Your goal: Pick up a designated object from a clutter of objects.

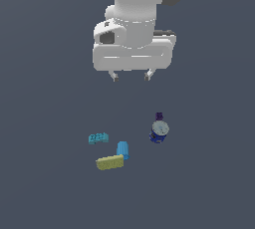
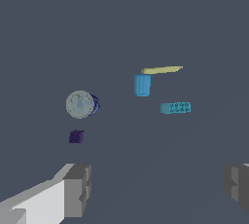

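Teal brick (image 1: 98, 137) below spread jaws

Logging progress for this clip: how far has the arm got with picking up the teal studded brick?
Nothing looks done yet. The teal brick lies on the floor, apart from the light-blue cylinder, yellow-green block and dark blue bottle. The gripper hangs open and empty, high above the clutter. Left: moving over the brick, descending, grasping and lifting.
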